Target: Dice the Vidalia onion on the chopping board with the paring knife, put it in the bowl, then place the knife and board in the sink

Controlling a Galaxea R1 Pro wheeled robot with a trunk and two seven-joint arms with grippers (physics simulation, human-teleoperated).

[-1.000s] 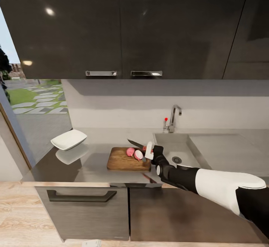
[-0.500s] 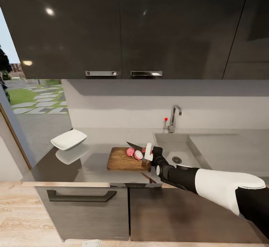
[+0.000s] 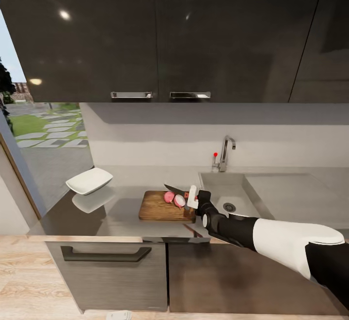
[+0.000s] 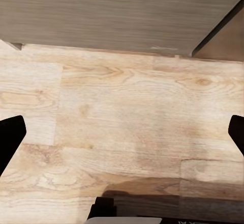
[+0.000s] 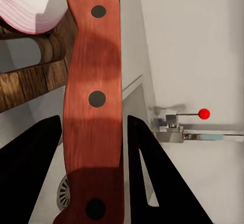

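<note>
— Head view, overall?
— Long smooth grey countertop (image 3: 121, 213) with a steel-coloured front edge, over dark cabinets, under glossy black wall cupboards. Rectangular brown wooden chopping board (image 3: 160, 207) lying flat near the front edge, just beside the left rim of the rectangular stainless-steel sink (image 3: 228, 196).

— And the onion?
— Cut in two: small pinkish-red Vidalia onion halves (image 3: 174, 198) resting on the board's right part, near its far edge, side by side and close together. Pale, ringed cut face of one half also seen at a corner of the right wrist view (image 5: 33, 5).

— Right gripper?
— Right gripper (image 3: 193, 197) over the board's right edge, closed around the red handle of the slim paring knife (image 3: 175, 187). Narrow dark blade pointing left and away, raised above the onion halves; touching them or not, cannot tell. In the right wrist view, riveted red handle (image 5: 94, 107) clamped between the two dark fingers (image 5: 152, 178), with the drain and the chrome tap with a red knob (image 5: 203, 114) beyond.

— Bowl?
— Shallow white squarish bowl (image 3: 89, 180) near the countertop's left end, well apart from the board.

— Left gripper?
— Left wrist view: dark fingertips (image 4: 11, 135) spread wide at opposite sides, holding nothing, above a light wooden floor (image 4: 122, 127) beside a cabinet front.
</note>
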